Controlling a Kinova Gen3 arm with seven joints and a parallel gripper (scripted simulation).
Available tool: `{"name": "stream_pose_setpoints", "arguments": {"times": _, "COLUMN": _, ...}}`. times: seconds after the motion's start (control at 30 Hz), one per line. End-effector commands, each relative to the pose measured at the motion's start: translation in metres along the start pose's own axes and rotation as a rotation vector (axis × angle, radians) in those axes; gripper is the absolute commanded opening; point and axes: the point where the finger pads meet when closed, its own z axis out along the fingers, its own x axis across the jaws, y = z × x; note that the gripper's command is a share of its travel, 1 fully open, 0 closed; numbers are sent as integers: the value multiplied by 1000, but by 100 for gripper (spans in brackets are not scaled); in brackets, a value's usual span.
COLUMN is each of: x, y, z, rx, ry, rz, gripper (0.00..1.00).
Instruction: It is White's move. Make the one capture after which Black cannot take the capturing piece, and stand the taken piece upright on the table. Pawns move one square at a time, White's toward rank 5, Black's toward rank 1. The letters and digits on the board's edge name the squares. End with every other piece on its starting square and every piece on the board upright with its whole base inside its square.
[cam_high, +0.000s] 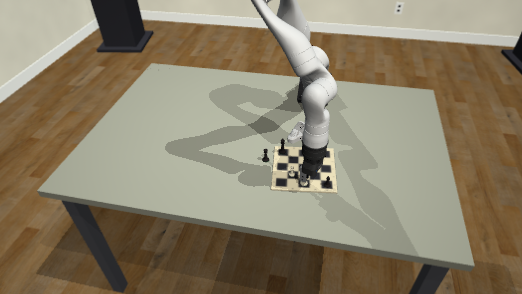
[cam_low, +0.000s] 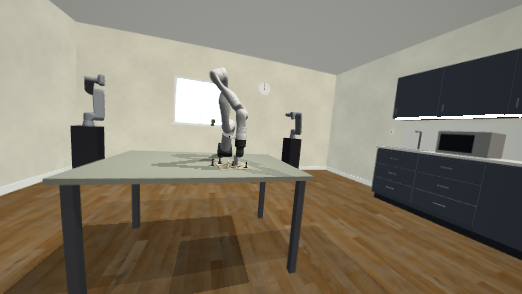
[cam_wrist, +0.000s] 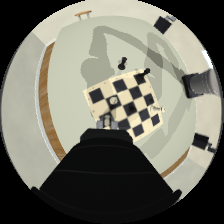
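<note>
The small chessboard (cam_high: 298, 172) lies on the grey table, right of the middle; it also shows in the wrist view (cam_wrist: 125, 105). My gripper (cam_high: 303, 181) stands straight down on the board's near row and is shut on a white piece (cam_wrist: 106, 121) that stands on its square. A second white piece (cam_high: 292, 173) stands one square away. A black piece (cam_high: 282, 146) stands at the board's far left corner and another black piece (cam_high: 327, 182) at the near right. A black pawn (cam_high: 265, 156) stands upright on the table left of the board. The arm hides part of the board.
A small white part of the arm shows just beyond the board's far edge. In the exterior view the board (cam_low: 233, 166) is tiny on the table. Dark pedestals stand around the room, off the table.
</note>
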Motion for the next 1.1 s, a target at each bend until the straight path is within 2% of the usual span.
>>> {"name": "stream_pose_setpoints", "arguments": {"times": 0.0, "x": 0, "y": 0, "z": 0, "rx": -1, "ry": -1, "rz": 0, "gripper": 0}}
{"name": "stream_pose_setpoints", "arguments": {"times": 0.53, "x": 0, "y": 0, "z": -7, "rx": -1, "ry": -1, "rz": 0, "gripper": 0}}
{"name": "stream_pose_setpoints", "arguments": {"times": 0.73, "x": 0, "y": 0, "z": -23, "rx": -1, "ry": -1, "rz": 0, "gripper": 0}}
{"name": "stream_pose_setpoints", "arguments": {"times": 0.97, "x": 0, "y": 0, "z": -51, "rx": -1, "ry": -1, "rz": 0, "gripper": 0}}
{"name": "stream_pose_setpoints", "arguments": {"times": 1.07, "x": 0, "y": 0, "z": -55, "rx": -1, "ry": -1, "rz": 0, "gripper": 0}}
